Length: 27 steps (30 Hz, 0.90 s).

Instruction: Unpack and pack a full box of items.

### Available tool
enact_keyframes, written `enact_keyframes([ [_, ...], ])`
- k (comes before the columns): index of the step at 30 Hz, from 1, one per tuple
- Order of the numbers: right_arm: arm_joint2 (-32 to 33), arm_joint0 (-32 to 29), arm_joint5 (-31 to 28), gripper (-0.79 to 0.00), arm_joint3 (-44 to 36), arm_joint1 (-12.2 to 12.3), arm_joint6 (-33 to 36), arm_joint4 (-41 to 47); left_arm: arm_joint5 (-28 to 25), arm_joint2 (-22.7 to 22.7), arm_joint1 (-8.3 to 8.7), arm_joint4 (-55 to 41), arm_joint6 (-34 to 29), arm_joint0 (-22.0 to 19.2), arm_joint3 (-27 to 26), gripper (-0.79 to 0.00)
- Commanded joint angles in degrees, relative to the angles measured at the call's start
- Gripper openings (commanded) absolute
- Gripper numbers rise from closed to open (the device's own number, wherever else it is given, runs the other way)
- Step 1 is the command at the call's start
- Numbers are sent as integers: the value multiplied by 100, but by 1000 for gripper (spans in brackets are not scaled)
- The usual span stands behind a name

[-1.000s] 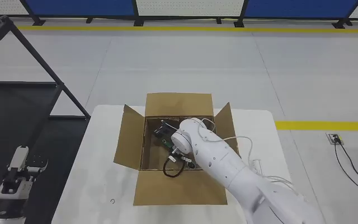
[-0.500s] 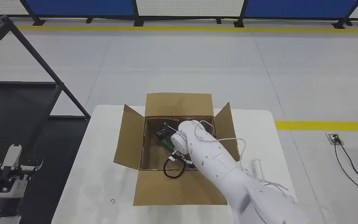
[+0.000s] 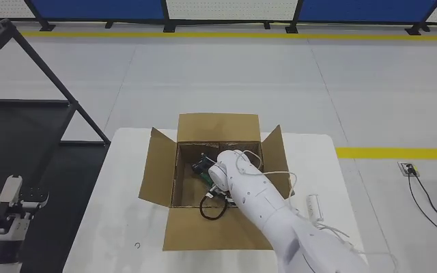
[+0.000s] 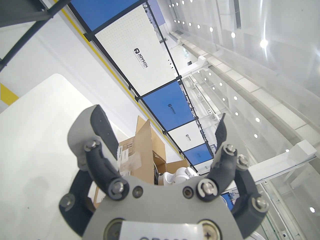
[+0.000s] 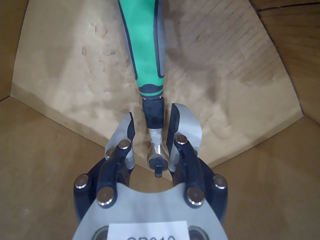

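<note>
An open cardboard box [image 3: 218, 127] stands on the white table [image 3: 121, 211]. My right arm reaches down into it. Inside, a ratchet wrench with a green and grey handle [image 5: 146, 38] lies on the box floor. My right gripper [image 5: 153, 116] is open, its fingers on either side of the wrench's black neck with a small gap on each side. The green tool [image 3: 202, 166] also shows in the top view beside the arm, and a black cable loop [image 3: 212, 207] lies near the box's front wall. My left gripper [image 4: 160, 121] is open and holds nothing, out past the table's left edge [image 3: 15, 198].
The box's four flaps are folded outward, the front one [image 3: 218, 231] sticking out above the table. A dark metal rack [image 3: 41, 130] stands left of the table. A small hook-shaped item [image 3: 137, 245] lies on the table's front left.
My left arm has shifted slightly to the left, away from the table. My right arm has shifted slightly inside the box.
</note>
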Motion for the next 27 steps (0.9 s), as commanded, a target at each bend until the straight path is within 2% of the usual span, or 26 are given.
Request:
enact_keyframes([
  [1, 22, -7, -29, -477, 55, -16, 18, 17, -1, -3, 2, -5, -1, 2, -1, 0],
  [7, 65, -17, -94, -536, 142, -49, 55, 10, 4, -8, 5, -4, 16, 0, -3, 0],
  [8, 73, -17, -98, -566, 155, -52, 54, 9, -2, -7, 6, -6, 20, -1, -2, 0],
  [10, 89, -18, -104, -785, 176, -57, 59, 7, -5, -9, 6, -8, 22, 3, -2, 0],
  [18, 241, 136, -186, -785, 202, -42, -51, 144, -13, 0, 9, -29, 20, 16, -3, 0],
  [27, 509, 426, -677, -785, 118, 45, 15, 494, -34, 184, 26, 77, -109, -36, -78, 0],
])
